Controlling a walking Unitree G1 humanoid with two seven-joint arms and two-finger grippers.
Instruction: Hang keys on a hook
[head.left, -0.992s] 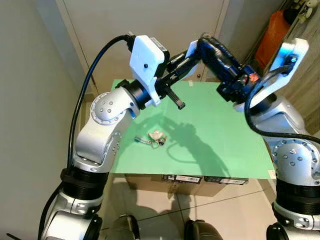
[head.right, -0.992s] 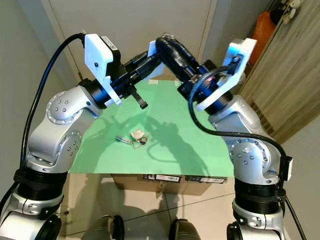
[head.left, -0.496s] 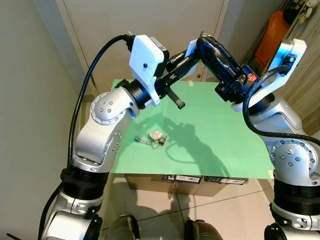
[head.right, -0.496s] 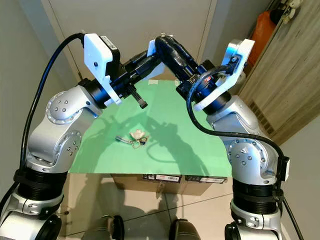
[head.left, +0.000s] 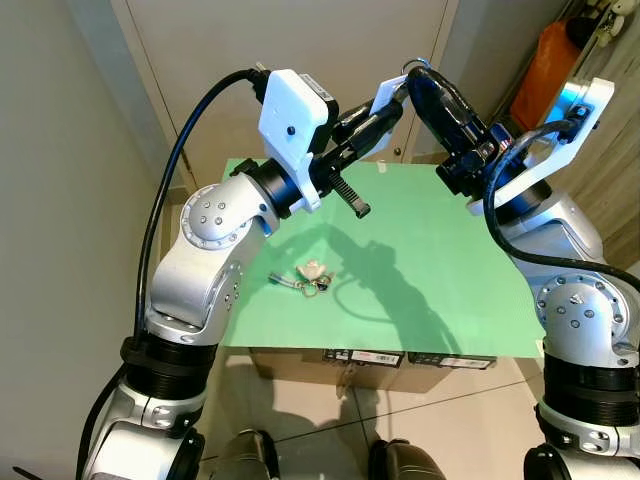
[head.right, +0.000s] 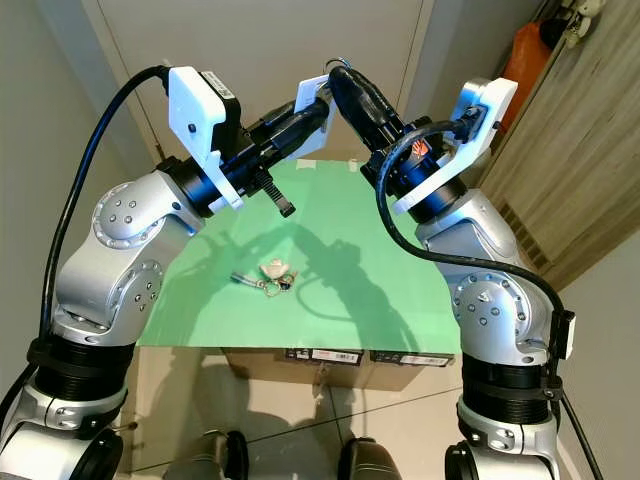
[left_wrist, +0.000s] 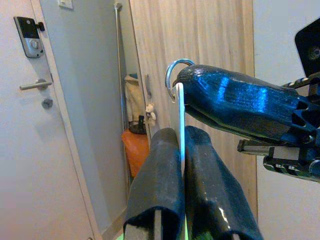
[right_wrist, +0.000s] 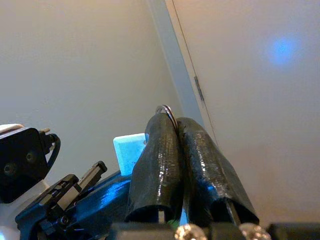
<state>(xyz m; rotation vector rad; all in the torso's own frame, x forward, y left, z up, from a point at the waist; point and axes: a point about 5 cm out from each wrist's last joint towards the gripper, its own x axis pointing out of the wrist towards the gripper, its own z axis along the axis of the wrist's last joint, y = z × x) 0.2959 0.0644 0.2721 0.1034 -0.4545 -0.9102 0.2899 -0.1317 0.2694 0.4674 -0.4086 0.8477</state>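
Observation:
A bunch of keys (head.left: 312, 276) with a pale tag lies on the green table top (head.left: 440, 250), left of centre. High above it my left gripper (left_wrist: 180, 133) is shut on a thin white plate (head.left: 390, 94), held edge-up. A small metal ring (left_wrist: 176, 74) sits at the plate's upper end. My right gripper (head.left: 413, 71) reaches in from the right, its black fingers (left_wrist: 225, 95) touching that end. In the right wrist view the ring (right_wrist: 165, 109) is pinched between the right gripper's (right_wrist: 170, 120) shut tips. Both grippers are well above the keys.
The green top rests on a cardboard box (head.left: 400, 364) that stands on a tiled floor. A pale door or panel wall (head.left: 300, 40) rises right behind the table. An orange object (head.left: 546, 60) stands at the back right beside wooden slats.
My right arm has shifted slightly and its gripper has tilted upward, its tips now at the plate's upper end. The left gripper, plate and keys have stayed put.

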